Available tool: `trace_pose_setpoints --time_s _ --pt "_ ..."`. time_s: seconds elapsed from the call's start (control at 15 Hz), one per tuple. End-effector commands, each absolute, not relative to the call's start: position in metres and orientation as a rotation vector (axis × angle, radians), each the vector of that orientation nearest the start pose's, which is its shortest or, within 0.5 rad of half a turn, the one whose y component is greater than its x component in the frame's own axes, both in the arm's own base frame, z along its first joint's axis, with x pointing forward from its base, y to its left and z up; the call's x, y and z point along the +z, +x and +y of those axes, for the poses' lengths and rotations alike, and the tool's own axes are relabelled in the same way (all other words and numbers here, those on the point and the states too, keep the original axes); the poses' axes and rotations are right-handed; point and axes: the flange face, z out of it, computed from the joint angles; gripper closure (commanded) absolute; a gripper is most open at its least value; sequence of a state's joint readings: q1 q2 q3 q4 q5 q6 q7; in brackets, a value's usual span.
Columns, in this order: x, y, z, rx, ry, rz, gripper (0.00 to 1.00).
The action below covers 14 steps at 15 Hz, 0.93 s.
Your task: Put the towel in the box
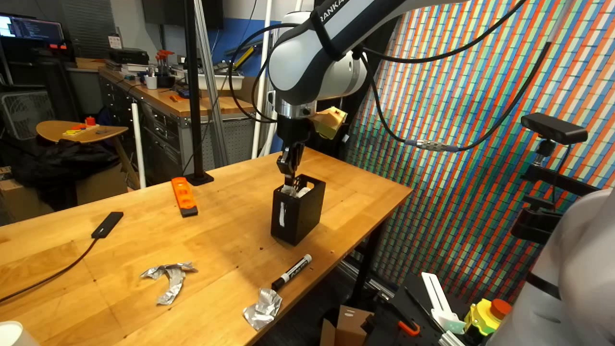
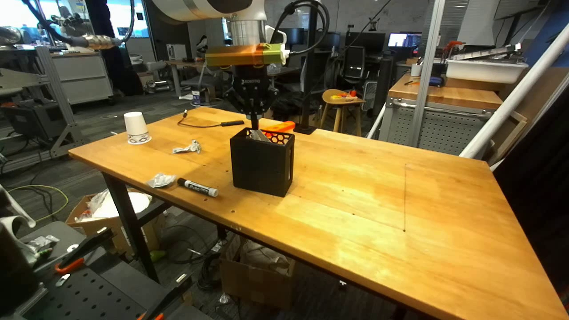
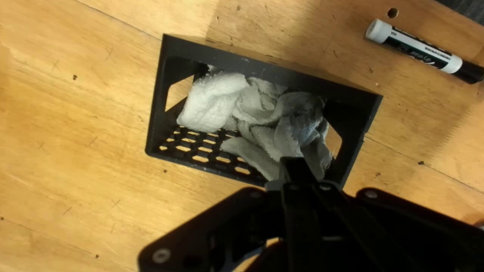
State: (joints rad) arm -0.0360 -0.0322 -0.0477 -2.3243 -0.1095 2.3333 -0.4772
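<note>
The light grey towel [image 3: 261, 102] lies crumpled inside the black open-topped box [image 3: 272, 75]. The box stands upright on the wooden table in both exterior views [image 1: 307, 211] [image 2: 260, 164]. A little of the towel shows at the box's mouth in both exterior views [image 1: 289, 191] [image 2: 258, 136]. My gripper [image 3: 297, 166] points down at the box's mouth, near one long side. Its fingers are closed together, and the towel's folds run up to the fingertips, so it looks shut on the towel. The fingertips also show in both exterior views [image 1: 289, 180] [image 2: 254, 123]. The pinched part is hidden behind the fingers.
A marker [image 1: 292, 271] lies beside the box near the table edge. Crumpled foil pieces [image 1: 174, 278] [image 1: 263, 307], an orange level [image 1: 184, 196] and a cabled black hub [image 1: 107, 224] lie on the table. A paper cup [image 2: 137, 128] stands at its far end.
</note>
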Motion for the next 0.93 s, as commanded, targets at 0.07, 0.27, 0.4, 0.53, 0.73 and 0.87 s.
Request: trace_pose_setpoints --time_s 0.07,0.27,0.4,0.53,0.73,0.87 --pt "0.351 0.507 -0.049 -0.020 -3.135 -0.695 1.00" --pt "0.336 0.507 -0.050 0.013 -3.123 -0.677 1.00" --pt "0.325 0.506 -0.052 0.040 -3.112 -0.659 1.00" --pt "0.314 0.506 -0.056 0.069 -3.103 -0.637 1.00" --pt "0.298 0.505 -0.063 0.107 -3.090 -0.596 1.00" --pt "0.288 0.506 -0.068 0.119 -3.072 -0.571 1.00"
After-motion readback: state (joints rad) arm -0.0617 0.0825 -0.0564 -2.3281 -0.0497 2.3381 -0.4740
